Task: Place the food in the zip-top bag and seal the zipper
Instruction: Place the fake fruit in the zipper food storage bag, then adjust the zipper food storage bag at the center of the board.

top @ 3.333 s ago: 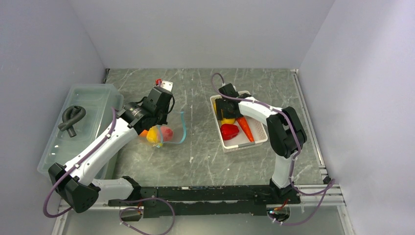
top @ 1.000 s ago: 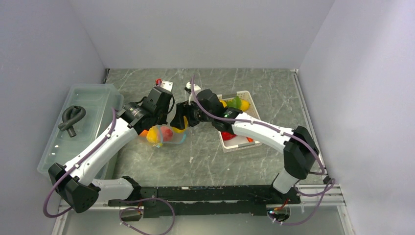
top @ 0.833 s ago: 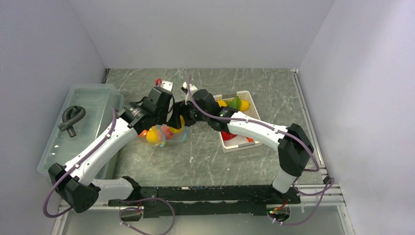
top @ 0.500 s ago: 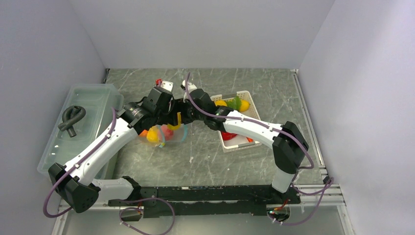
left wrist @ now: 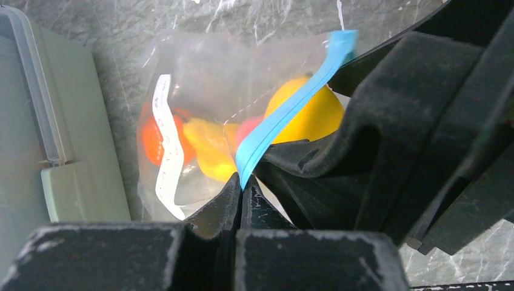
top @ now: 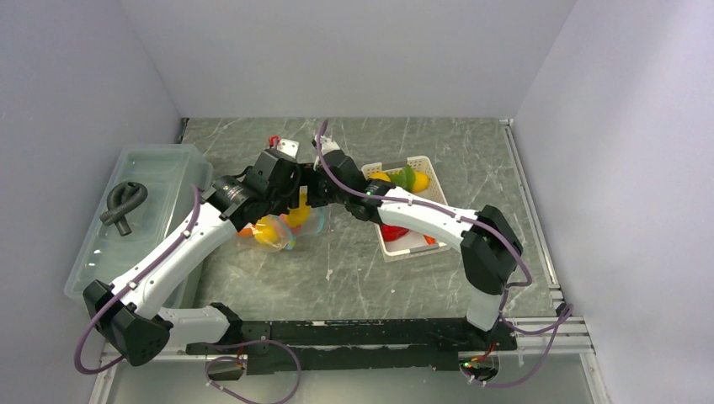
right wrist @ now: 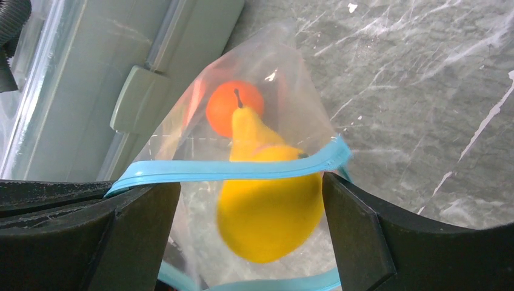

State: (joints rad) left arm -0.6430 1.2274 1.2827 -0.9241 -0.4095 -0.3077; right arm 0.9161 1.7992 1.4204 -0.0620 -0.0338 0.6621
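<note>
The left gripper (left wrist: 241, 182) is clamped tight on the teal-blue zipper (left wrist: 285, 115), holding one lip of the zip-top bag (top: 282, 229). The bag sits on the table (top: 379, 278) left of its middle, near the translucent bin (top: 143, 210) along the left edge. The right gripper (right wrist: 250, 227) hangs at the bag's mouth with its jaws spread wide, a rounded yellow fruit (right wrist: 267, 212) loose between them and framed by the two zipper lips. An orange fruit (right wrist: 233, 106) lies deeper inside. The white basket (top: 404, 251) stands right of the middle.
</note>
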